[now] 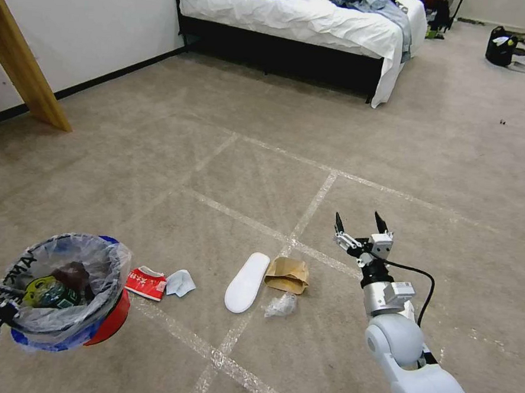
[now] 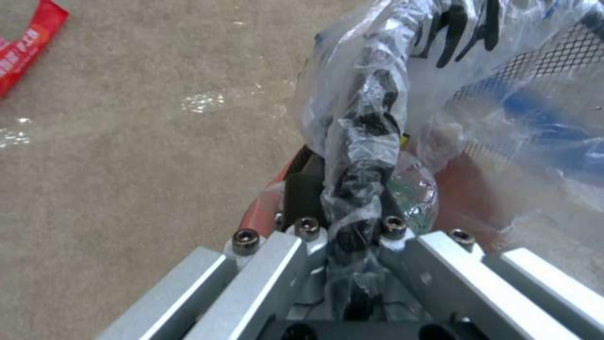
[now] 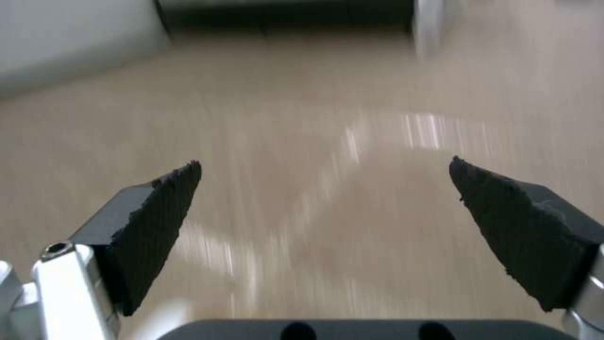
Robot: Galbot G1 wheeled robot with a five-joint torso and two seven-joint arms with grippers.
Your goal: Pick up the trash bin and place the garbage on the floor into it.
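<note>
Bin (image 1: 61,291): red, clear liner, held off the floor (image 1: 217,158) at lower left of the head view. Left gripper (image 2: 356,226) clenched on the bin's rim and bunched liner. Some litter already inside, incl. a green-labelled item.

On the floor just beside the bin: red wrapper (image 1: 146,283), touching a light-blue scrap (image 1: 181,282). Further right: white slipper (image 1: 246,282), brown bag (image 1: 287,274) beside it, clear crumpled plastic (image 1: 281,305) just below the bag.

Right gripper (image 1: 360,226): jaws spread wide, nothing held, raised over the floor right of the bag.
</note>
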